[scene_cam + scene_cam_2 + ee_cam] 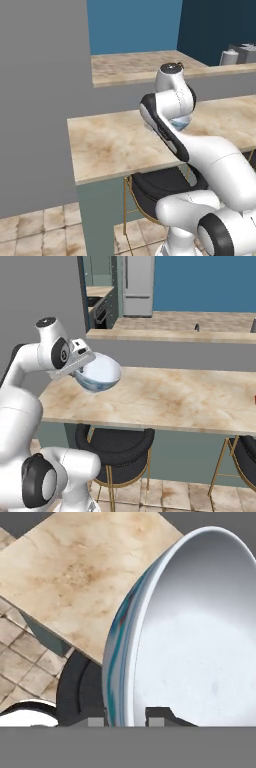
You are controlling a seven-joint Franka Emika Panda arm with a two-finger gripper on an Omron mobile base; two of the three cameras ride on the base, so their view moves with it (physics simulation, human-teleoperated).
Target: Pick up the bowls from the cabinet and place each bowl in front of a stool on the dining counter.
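My gripper is shut on the rim of the white bowl with the blue pattern. It holds the bowl tilted, a little above the left part of the dining counter. In the hand view one fingertip is inside the bowl and the other outside its wall. In the left base view the bowl peeks out behind my arm. A black stool stands under the counter edge just below the bowl. A red sliver lies on the counter at the right edge. The cabinet is out of view.
A second stool stands further right. A higher marble counter runs behind the dining counter. A grey wall rises at its left end. A fridge and dark units stand far back.
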